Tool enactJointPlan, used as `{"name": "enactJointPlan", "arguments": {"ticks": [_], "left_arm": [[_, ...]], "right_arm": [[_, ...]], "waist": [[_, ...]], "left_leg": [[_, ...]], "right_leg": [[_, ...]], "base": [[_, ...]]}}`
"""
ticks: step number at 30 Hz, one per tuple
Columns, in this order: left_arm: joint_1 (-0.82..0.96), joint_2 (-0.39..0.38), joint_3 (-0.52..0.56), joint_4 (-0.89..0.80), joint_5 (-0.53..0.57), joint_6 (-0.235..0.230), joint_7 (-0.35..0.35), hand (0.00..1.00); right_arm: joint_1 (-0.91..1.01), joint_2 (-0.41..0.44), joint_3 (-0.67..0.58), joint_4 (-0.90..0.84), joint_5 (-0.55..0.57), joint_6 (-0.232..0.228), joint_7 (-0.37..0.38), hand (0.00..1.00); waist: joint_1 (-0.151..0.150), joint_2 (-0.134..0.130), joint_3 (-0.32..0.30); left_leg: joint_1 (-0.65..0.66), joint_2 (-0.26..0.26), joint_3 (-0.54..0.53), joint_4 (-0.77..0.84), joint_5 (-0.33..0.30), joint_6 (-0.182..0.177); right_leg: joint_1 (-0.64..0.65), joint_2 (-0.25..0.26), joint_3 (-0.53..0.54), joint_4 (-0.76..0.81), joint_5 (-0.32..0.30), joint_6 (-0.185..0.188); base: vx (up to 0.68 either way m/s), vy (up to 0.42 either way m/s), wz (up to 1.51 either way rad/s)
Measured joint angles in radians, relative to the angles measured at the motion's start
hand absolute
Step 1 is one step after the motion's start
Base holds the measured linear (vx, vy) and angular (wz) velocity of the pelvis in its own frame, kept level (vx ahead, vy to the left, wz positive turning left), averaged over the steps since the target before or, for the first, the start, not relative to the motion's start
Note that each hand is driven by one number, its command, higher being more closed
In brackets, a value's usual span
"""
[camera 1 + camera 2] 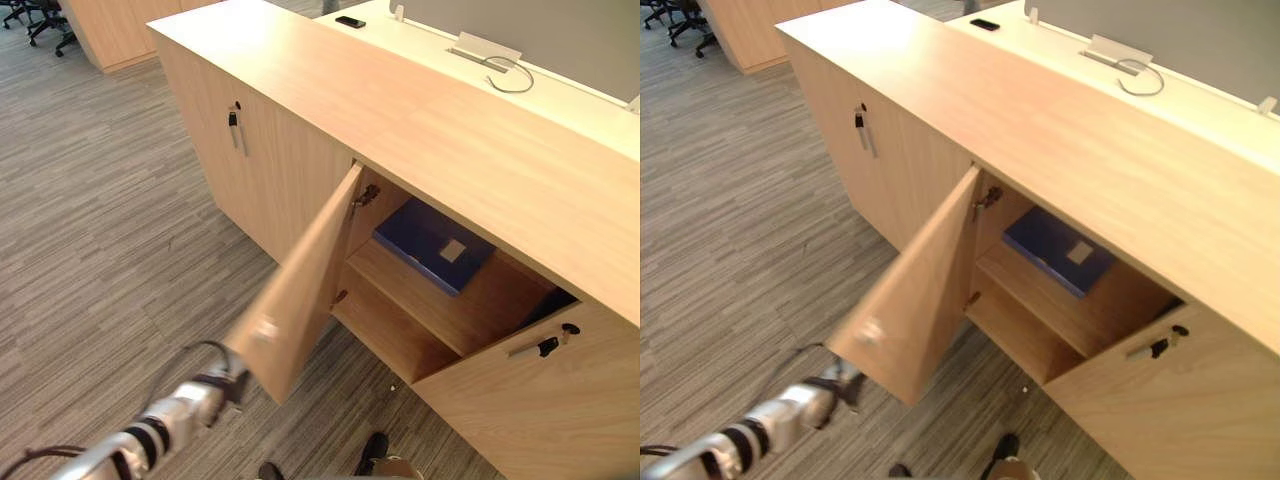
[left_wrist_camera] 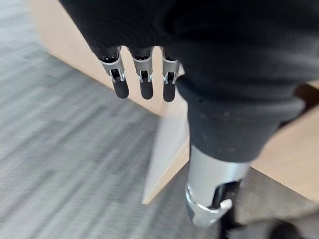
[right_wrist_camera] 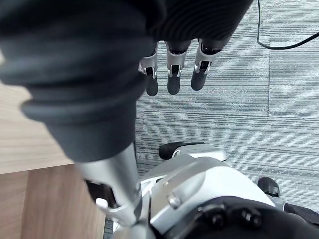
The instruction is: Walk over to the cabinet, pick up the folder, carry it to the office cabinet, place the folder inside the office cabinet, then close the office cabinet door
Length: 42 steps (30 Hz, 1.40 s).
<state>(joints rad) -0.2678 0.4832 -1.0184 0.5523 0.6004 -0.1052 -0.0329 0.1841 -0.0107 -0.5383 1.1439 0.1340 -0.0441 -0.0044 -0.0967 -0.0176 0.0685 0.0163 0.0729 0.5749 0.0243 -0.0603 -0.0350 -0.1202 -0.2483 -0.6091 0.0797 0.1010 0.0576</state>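
Observation:
The dark blue folder lies flat on the upper shelf inside the office cabinet. The cabinet's door stands about half open, swung out toward me. My left hand reaches in from the lower left and sits at the door's lower outer corner. In the left wrist view its fingers are straight, close to the door's edge; I cannot tell whether they touch it. My right hand hangs over the grey carpet with straight fingers, holding nothing.
A closed door with a keyed handle is left of the opening, and another handle is on the right door. A white desk behind holds a phone and a cable. Office chairs stand at the far left.

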Motion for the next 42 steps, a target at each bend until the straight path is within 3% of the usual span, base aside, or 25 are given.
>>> {"name": "enactJointPlan", "arguments": {"ticks": [2,4,6,11,13,15,18,20,21,23,24,25,26,27,29,30,31,32,34,35,36,37,39,42], "left_arm": [[0.005,-0.090,-0.071,-0.100,-0.018,-0.089,-0.047,0.00],[0.009,-0.239,-0.137,-0.187,-0.081,-0.197,-0.102,0.00],[0.006,-0.322,-0.145,-0.210,-0.127,-0.231,-0.130,0.00],[0.001,-0.307,-0.134,-0.211,-0.210,-0.182,-0.154,0.00],[0.036,-0.291,-0.080,-0.203,-0.266,-0.156,-0.169,0.00],[0.083,-0.312,0.054,-0.112,-0.322,-0.139,-0.168,0.00],[0.125,-0.378,0.429,0.203,-0.351,-0.091,-0.114,0.00],[0.128,-0.403,0.921,0.487,-0.495,-0.002,0.001,0.00],[0.139,-0.388,1.034,0.522,-0.536,0.018,0.029,0.00],[0.227,-0.323,1.310,0.539,-0.732,0.060,0.089,0.00],[0.254,-0.314,1.345,0.539,-0.809,0.061,0.095,0.00],[0.316,-0.310,1.435,0.540,-0.955,0.062,0.102,0.00],[0.338,-0.310,1.466,0.541,-0.986,0.062,0.102,0.00],[0.379,-0.332,1.516,0.550,-1.030,0.061,0.098,0.00],[0.419,-0.364,1.580,0.568,-1.073,0.061,0.089,0.00],[0.456,-0.393,1.620,0.569,-1.095,0.060,0.084,0.00],[0.483,-0.421,1.644,0.569,-1.114,0.058,0.078,0.00],[0.498,-0.435,1.654,0.569,-1.122,0.058,0.075,0.00],[0.532,-0.491,1.685,0.559,-1.153,0.056,0.068,0.00],[0.532,-0.503,1.689,0.556,-1.162,0.053,0.068,0.00],[0.532,-0.525,1.689,0.549,-1.165,0.045,0.067,0.00],[0.527,-0.538,1.687,0.532,-1.164,0.041,0.065,0.00],[0.514,-0.537,1.650,0.490,-1.158,0.031,0.046,0.00],[0.466,-0.521,1.550,0.474,-1.162,0.023,0.000,0.00]], "right_arm": [[-0.006,-0.001,0.021,0.001,0.000,0.000,-0.004,0.00],[-0.015,-0.002,0.030,0.008,0.001,-0.002,-0.006,0.00],[-0.015,-0.014,0.067,0.012,0.002,-0.006,-0.009,0.00],[-0.016,-0.044,0.107,0.025,0.002,-0.007,-0.008,0.00],[-0.016,-0.050,0.108,0.020,0.002,-0.004,-0.006,0.00],[-0.016,-0.051,0.109,0.005,0.000,0.005,-0.004,0.00],[-0.016,-0.056,0.162,-0.016,-0.004,0.013,-0.001,0.00],[-0.017,-0.071,0.231,-0.020,-0.002,0.015,0.000,0.00],[-0.023,-0.074,0.253,-0.016,0.000,0.015,0.002,0.00],[-0.036,-0.096,0.299,-0.001,-0.002,0.023,0.005,0.00],[-0.036,-0.098,0.299,0.000,-0.002,0.023,0.006,0.00],[-0.032,-0.097,0.294,0.010,0.000,0.023,0.010,0.00],[-0.031,-0.095,0.292,0.011,0.001,0.023,0.011,0.00],[-0.031,-0.095,0.282,0.015,0.001,0.023,0.017,0.00],[-0.041,-0.093,0.251,0.029,0.000,0.022,0.025,0.00],[-0.042,-0.086,0.215,0.040,-0.003,0.022,0.034,0.00],[-0.044,-0.082,0.184,0.049,-0.015,0.022,0.040,0.00],[-0.044,-0.079,0.172,0.049,-0.020,0.022,0.042,0.00],[-0.039,-0.075,0.165,0.037,-0.037,0.018,0.044,0.00],[-0.035,-0.074,0.165,0.032,-0.037,0.017,0.044,0.00],[-0.032,-0.074,0.165,0.022,-0.037,0.013,0.045,0.00],[-0.023,-0.062,0.170,0.018,-0.037,0.014,0.044,0.00],[0.003,-0.038,0.182,-0.016,-0.037,0.010,0.044,0.00],[0.008,-0.047,0.189,-0.019,-0.039,0.011,0.046,0.00]], "waist": [[-0.016,-0.002,-0.002],[-0.032,0.002,-0.004],[-0.032,0.005,-0.004],[-0.032,0.031,-0.014],[-0.035,0.045,-0.023],[-0.038,0.046,-0.024],[-0.028,0.041,-0.023],[-0.021,0.046,-0.020],[-0.015,0.043,-0.017],[0.016,0.050,0.001],[0.025,0.048,0.006],[0.048,0.044,0.012],[0.056,0.031,0.014],[0.075,0.031,0.017],[0.092,0.031,0.023],[0.107,0.030,0.026],[0.116,0.030,0.027],[0.120,0.031,0.029],[0.128,0.034,0.029],[0.131,0.036,0.028],[0.138,0.047,0.023],[0.141,0.036,0.020],[0.133,0.003,0.003],[0.116,0.012,-0.013]], "left_leg": [[0.001,0.000,0.011,0.012,-0.012,0.003],[0.001,0.004,0.016,0.021,-0.019,0.002],[-0.003,0.018,0.017,0.035,-0.023,-0.003],[-0.013,0.027,0.011,0.050,-0.023,-0.006],[-0.010,0.030,0.014,0.051,-0.022,-0.007],[-0.004,0.042,0.029,0.056,-0.025,-0.011],[-0.017,0.107,0.075,0.158,-0.086,-0.046],[-0.014,0.208,0.121,0.301,-0.142,-0.088],[-0.018,0.234,0.109,0.352,-0.142,-0.087],[-0.071,0.328,-0.038,0.581,-0.115,-0.069],[-0.082,0.340,-0.077,0.629,-0.093,-0.067],[-0.116,0.344,-0.174,0.724,0.005,-0.063],[-0.138,0.339,-0.211,0.761,0.046,-0.064],[-0.161,0.315,-0.286,0.800,0.033,-0.070],[-0.182,0.255,-0.380,0.794,-0.073,-0.079],[-0.197,0.194,-0.464,0.768,-0.131,-0.094],[-0.211,0.133,-0.546,0.715,-0.158,-0.105],[-0.211,0.105,-0.579,0.672,-0.166,-0.103],[-0.203,0.036,-0.648,0.441,-0.168,-0.104],[-0.202,0.030,-0.656,0.387,-0.159,-0.095],[-0.192,0.025,-0.682,0.314,-0.092,-0.077],[-0.160,0.016,-0.677,0.282,-0.036,-0.059],[-0.115,-0.013,-0.655,0.194,-0.014,-0.040],[-0.063,-0.056,-0.632,0.086,0.027,-0.014]], "right_leg": [[0.000,-0.001,0.011,-0.004,0.004,0.003],[0.000,0.003,0.017,-0.005,0.004,0.003],[0.000,0.012,0.018,-0.006,0.001,0.000],[-0.001,0.021,0.014,-0.005,-0.004,-0.007],[0.000,0.025,0.017,-0.006,-0.006,-0.010],[0.000,0.033,0.033,-0.010,-0.007,-0.013],[0.008,0.081,0.078,-0.047,-0.011,-0.016],[0.034,0.157,0.130,-0.090,-0.016,-0.028],[0.036,0.170,0.146,-0.094,-0.019,-0.038],[0.065,0.232,0.213,-0.093,-0.034,-0.074],[0.076,0.241,0.231,-0.095,-0.039,-0.082],[0.106,0.251,0.268,-0.112,-0.046,-0.093],[0.115,0.249,0.286,-0.119,-0.051,-0.100],[0.124,0.248,0.321,-0.119,-0.060,-0.112],[0.140,0.249,0.362,-0.120,-0.065,-0.122],[0.152,0.250,0.395,-0.119,-0.068,-0.130],[0.167,0.251,0.424,-0.119,-0.073,-0.130],[0.175,0.251,0.436,-0.119,-0.075,-0.125],[0.177,0.260,0.485,-0.108,-0.085,-0.101],[0.177,0.265,0.493,-0.107,-0.090,-0.093],[0.179,0.282,0.509,-0.103,-0.102,-0.076],[0.189,0.275,0.528,-0.098,-0.111,-0.062],[0.187,0.238,0.529,-0.084,-0.127,-0.042],[0.183,0.189,0.536,-0.081,-0.140,-0.021]], "base": [[0.00,0.028,-0.15],[0.00,-0.001,-0.11],[-0.02,-0.032,-0.04],[-0.05,-0.045,0.01],[-0.06,-0.037,-0.05],[-0.06,-0.046,-0.21],[-0.05,-0.085,-0.55],[0.05,-0.165,-0.84],[0.10,-0.195,-0.89],[0.17,-0.263,-0.96],[0.24,-0.284,-0.93],[0.17,-0.169,-0.66],[0.25,-0.236,-0.78],[0.18,-0.136,-0.56],[0.21,-0.085,-0.65],[0.23,0.012,-0.82],[0.18,0.073,-0.80],[0.16,0.137,-0.82],[0.14,0.179,-0.76],[0.16,0.202,-0.63],[0.19,0.217,-0.63],[0.20,0.212,-0.50],[0.21,0.192,-0.12],[0.14,0.119,-0.03]]}}
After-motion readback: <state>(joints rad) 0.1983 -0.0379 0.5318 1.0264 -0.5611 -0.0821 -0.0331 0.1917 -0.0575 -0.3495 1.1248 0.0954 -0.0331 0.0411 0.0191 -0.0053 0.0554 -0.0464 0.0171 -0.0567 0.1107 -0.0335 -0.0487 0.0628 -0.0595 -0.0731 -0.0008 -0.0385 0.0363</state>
